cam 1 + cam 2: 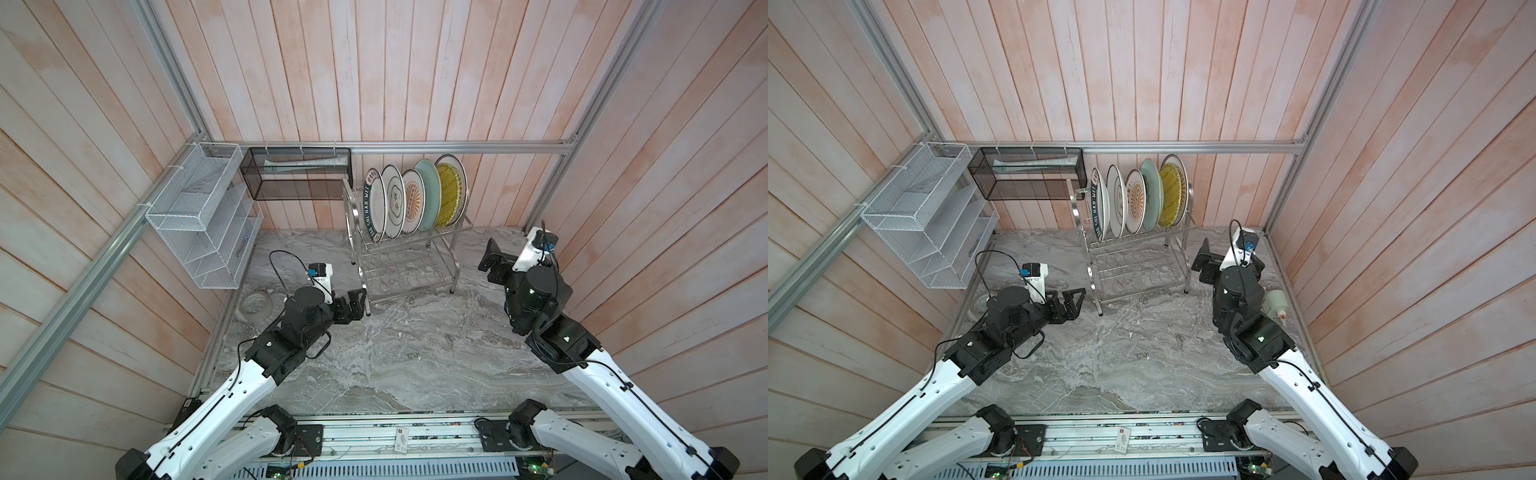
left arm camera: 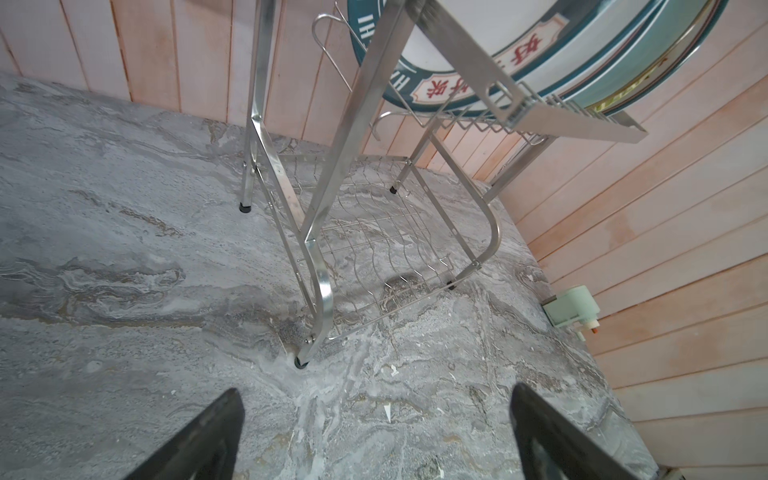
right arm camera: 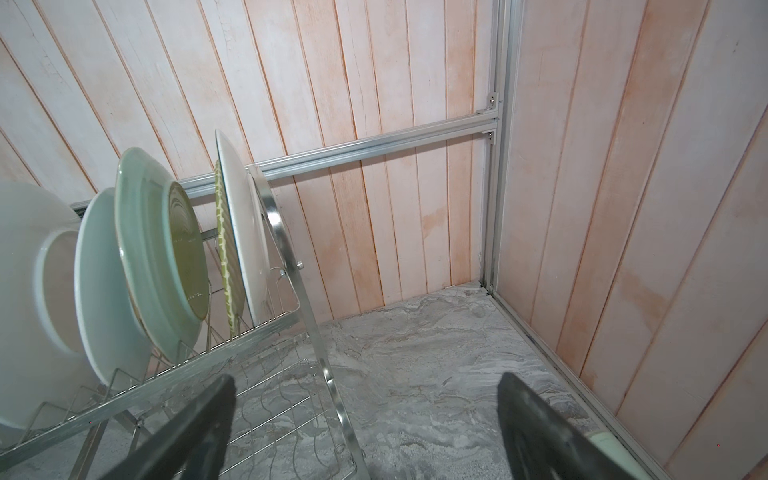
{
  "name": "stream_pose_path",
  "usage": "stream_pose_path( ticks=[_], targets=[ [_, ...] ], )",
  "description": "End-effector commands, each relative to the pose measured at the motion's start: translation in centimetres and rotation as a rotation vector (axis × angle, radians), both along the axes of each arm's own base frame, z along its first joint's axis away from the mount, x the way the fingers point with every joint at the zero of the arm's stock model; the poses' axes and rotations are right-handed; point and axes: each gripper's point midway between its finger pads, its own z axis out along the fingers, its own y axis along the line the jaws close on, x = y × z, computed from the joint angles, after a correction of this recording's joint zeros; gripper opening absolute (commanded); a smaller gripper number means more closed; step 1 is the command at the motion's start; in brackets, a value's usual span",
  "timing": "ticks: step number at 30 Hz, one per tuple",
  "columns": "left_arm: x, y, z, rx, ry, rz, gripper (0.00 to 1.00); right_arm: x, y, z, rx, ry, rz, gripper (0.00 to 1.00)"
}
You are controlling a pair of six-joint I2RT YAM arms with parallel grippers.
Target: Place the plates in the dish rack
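The plates (image 1: 415,199) stand upright in the dish rack (image 1: 409,274) top tier, and flanking the rack, the left gripper (image 1: 353,305) and right gripper (image 1: 491,262) both gape wide, holding nothing.

The white plate with the dark-green rim (image 1: 375,208) carries white Latin capitals round that rim. In a top view "HAO WEI" can be made out; the rest is unclear. In the left wrist view the rim shows pale cartouches (image 2: 441,88) with red Chinese characters, upside down, one seemingly 好. A small white tag (image 1: 401,439) on the front rail bears print too small to read.
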Motion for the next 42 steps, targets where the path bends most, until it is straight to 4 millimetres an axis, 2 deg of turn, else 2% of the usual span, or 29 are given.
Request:
stream_pose_path(
  ticks=[1,8,12,20,29,32,35,42],
  targets=[
    [0.2,1.5,1.8,0.012,-0.051,0.064,1.0,-0.3,-0.8,0.4,0.008,-0.02,-0.021,0.98],
    [0.3,1.6,2.2,0.047,-0.089,0.035,1.0,0.1,-0.5,-0.7,-0.028,0.004,0.008,0.98],
    [0.8,3.3,2.5,0.089,-0.117,0.121,1.0,0.0,-1.1,-1.7,-0.026,0.022,-0.017,0.98],
    [1.6,5.8,3.2,0.123,-0.138,0.205,1.0,-0.7,-3.5,-2.9,0.0,0.043,-0.088,0.98],
    [2.9,8.4,3.8,0.184,-0.19,0.286,1.0,-0.4,-4.8,-5.1,-0.041,0.093,-0.146,0.98],
    [3.2,9.6,3.5,0.203,-0.195,0.323,1.0,0.2,-4.8,-6.2,-0.047,0.109,-0.123,0.98],
    [3.7,9.9,3.1,0.214,-0.215,0.297,1.0,0.7,-5.1,-7.1,-0.032,0.124,-0.112,0.98],
    [5.2,12.4,0.0,0.147,-0.216,0.331,1.0,1.2,-6.6,-8.7,-0.017,0.117,-0.12,0.98]
  ],
)
